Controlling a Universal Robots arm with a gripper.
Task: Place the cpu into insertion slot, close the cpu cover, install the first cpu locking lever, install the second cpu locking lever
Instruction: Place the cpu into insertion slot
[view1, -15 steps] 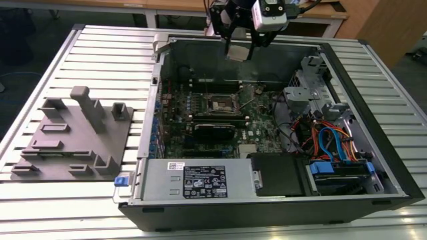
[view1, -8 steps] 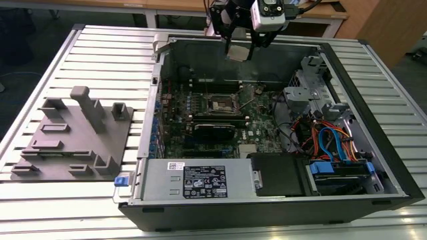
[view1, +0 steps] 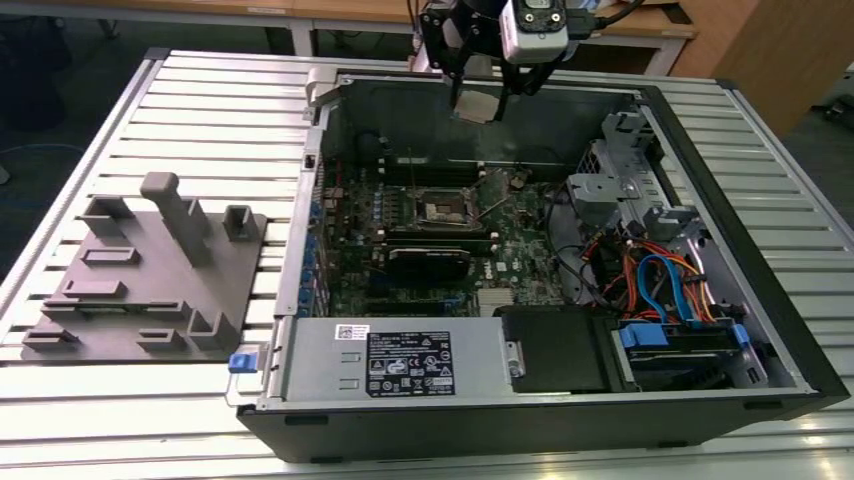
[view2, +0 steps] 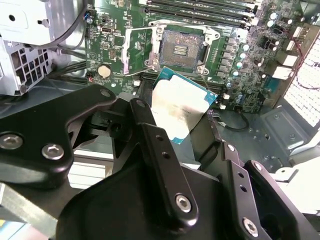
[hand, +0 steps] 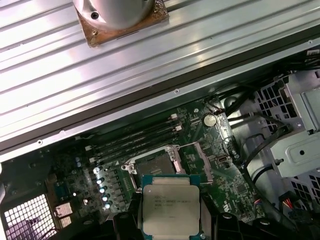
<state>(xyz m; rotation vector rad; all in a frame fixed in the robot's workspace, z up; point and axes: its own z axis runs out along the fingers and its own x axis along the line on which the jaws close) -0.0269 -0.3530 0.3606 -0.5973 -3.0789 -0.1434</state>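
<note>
First step in hand: the tool grips the cpu well above the bare insertion slot below it; seating it likely calls for squaring chip to socket.

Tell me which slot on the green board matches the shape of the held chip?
The square socket ringed by a metal frame, lying empty; it is square like the chip. The other slots are long, narrow and black.
</note>
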